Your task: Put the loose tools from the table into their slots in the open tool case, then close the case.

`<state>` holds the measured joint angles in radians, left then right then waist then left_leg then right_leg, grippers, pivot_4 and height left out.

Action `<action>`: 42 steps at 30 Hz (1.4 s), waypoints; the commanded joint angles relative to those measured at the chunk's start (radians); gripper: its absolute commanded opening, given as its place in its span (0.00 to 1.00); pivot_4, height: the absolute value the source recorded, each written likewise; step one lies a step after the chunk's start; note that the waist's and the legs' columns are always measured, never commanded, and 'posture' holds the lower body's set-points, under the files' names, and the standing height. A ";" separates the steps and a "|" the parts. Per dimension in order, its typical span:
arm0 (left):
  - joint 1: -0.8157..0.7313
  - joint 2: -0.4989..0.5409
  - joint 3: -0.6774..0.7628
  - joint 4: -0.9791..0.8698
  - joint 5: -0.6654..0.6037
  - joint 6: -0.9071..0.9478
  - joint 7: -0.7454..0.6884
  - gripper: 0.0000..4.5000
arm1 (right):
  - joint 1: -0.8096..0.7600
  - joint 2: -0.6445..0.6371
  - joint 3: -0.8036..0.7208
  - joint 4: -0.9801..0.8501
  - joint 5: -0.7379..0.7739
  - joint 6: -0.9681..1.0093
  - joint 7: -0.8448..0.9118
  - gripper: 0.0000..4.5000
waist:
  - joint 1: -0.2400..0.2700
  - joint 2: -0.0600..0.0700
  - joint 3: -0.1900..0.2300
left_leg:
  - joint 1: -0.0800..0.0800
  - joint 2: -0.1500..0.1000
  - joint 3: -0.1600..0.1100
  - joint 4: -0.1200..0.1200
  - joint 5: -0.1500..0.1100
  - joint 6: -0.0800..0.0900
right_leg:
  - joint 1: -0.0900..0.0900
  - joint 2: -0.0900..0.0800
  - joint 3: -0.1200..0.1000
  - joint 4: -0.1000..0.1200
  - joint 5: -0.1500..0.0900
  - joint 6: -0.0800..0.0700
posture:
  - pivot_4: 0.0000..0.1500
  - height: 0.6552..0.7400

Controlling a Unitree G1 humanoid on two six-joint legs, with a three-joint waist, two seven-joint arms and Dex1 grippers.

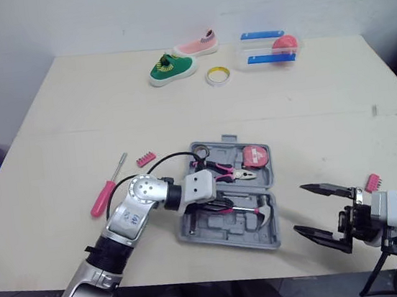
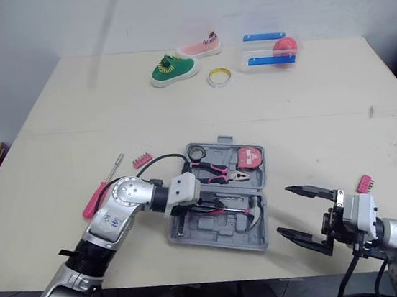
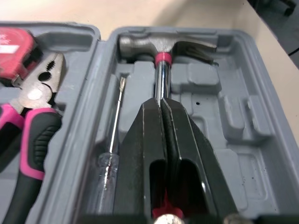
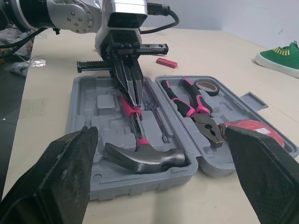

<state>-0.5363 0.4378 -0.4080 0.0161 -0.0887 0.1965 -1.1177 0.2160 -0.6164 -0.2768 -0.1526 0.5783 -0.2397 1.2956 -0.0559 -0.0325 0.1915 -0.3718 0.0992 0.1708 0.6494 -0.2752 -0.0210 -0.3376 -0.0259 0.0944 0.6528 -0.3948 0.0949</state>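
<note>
Table: pale top; the loose tools lie left and right of centre
Tool case: open, lower centre of the frame; pliers and tape measure sit in the upper half
Left gripper: inside the case's lower half, fingers shut together on top of the hammer's handle
Right gripper: lower right, fingers wide apart, holding nothing
Hammer: lying in its moulded slot, head toward the case's right end
Hammer risk: if the handle is not pressed fully down, it may ride up as the fingers lift off and later block the lid
Screwdriver: pink handle, left of the case, not yet stowed
Bit holders: one beside the screwdriver's tip, one just beyond the right gripper
Bit holder risk: small and flat, so a grasp could nudge the right one toward the table edge
</note>
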 commanded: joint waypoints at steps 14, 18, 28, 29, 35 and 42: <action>0.008 -0.031 -0.133 0.131 0.130 0.183 0.098 0.01 | -0.034 0.003 0.008 0.033 -0.004 -0.036 0.001 1.00 | 0.005 0.005 -0.014 | 0.009 -0.001 -0.009 -0.003 -0.006 0.006 | 0.021 -0.003 -0.008 -0.015 0.004 0.000 | 1.00 1.00; 0.002 -0.029 -0.151 0.149 0.146 0.248 0.099 0.01 | -0.037 -0.002 0.007 0.033 0.001 -0.036 0.006 1.00 | 0.008 0.006 -0.022 | 0.017 -0.002 -0.011 -0.005 -0.012 0.007 | 0.035 -0.006 -0.010 -0.027 0.003 -0.005 | 1.00 1.00; 0.019 -0.079 -0.049 0.105 0.029 0.076 0.097 0.01 | -0.053 -0.007 0.007 0.040 -0.010 -0.035 -0.002 1.00 | 0.003 0.007 -0.032 | 0.023 -0.011 -0.011 -0.019 -0.010 0.011 | 0.046 -0.016 -0.012 -0.036 -0.002 -0.016 | 1.00 1.00; 0.023 -0.082 -0.011 0.084 -0.006 0.015 0.079 0.01 | -0.053 -0.010 0.003 0.043 -0.010 -0.035 -0.001 1.00 | 0.004 0.007 -0.032 | 0.023 -0.012 -0.011 -0.019 -0.010 0.012 | 0.044 -0.016 -0.013 -0.037 -0.002 -0.016 | 1.00 1.00; 0.045 -0.110 0.150 0.004 -0.197 -0.194 -0.002 0.01 | -0.059 -0.025 -0.015 0.065 -0.010 -0.038 0.002 1.00 | 0.012 0.009 -0.026 | 0.007 -0.013 -0.013 -0.019 -0.005 0.011 | 0.025 -0.017 -0.016 -0.036 0.006 0.001 | 1.00 1.00; 0.102 -0.002 0.441 -0.092 -0.303 -0.198 0.124 0.19 | -0.081 -0.074 -0.106 0.164 0.002 -0.048 0.003 1.00 | 0.020 0.010 -0.021 | -0.002 -0.011 -0.009 -0.016 -0.004 0.009 | 0.013 -0.013 -0.012 -0.034 0.003 0.006 | 1.00 1.00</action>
<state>-0.4399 0.4301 -0.0109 -0.0295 -0.3623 -0.0015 -1.0183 0.1336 -0.6830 -0.3492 0.0055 0.5617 -0.2658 1.2948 -0.0363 -0.0220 0.1700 -0.3740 0.0884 0.1613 0.6329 -0.2786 -0.0124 -0.3245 -0.0385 0.0827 0.6192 -0.3920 0.1013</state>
